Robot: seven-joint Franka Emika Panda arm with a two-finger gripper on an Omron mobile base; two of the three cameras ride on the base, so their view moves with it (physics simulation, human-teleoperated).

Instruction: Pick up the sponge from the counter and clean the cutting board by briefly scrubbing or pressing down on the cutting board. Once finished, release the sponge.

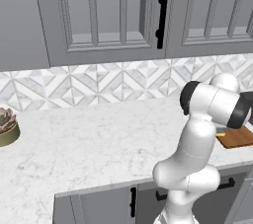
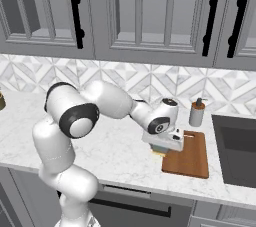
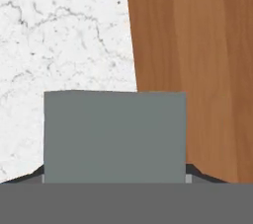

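Note:
The sponge (image 3: 114, 136) shows its dark grey-green top large and close in the hand view, straddling the left edge of the cutting board (image 3: 197, 70), with white counter (image 3: 64, 35) to its left. From the right base view, my gripper (image 2: 164, 146) is shut on the sponge (image 2: 160, 151), whose yellow underside peeks out low over the near left edge of the reddish-brown cutting board (image 2: 192, 158). In the left base view my arm hides the gripper. There the cutting board (image 1: 238, 137) lies at the right edge, with a yellow sliver of the sponge (image 1: 221, 132) beside it.
A beige soap bottle (image 2: 196, 113) with a dark pump stands just behind the board. A dark sink (image 2: 235, 143) lies to the board's right. A potted succulent (image 1: 7, 127) sits far left on the counter (image 1: 99, 139). Grey wall cabinets hang above the tiled backsplash.

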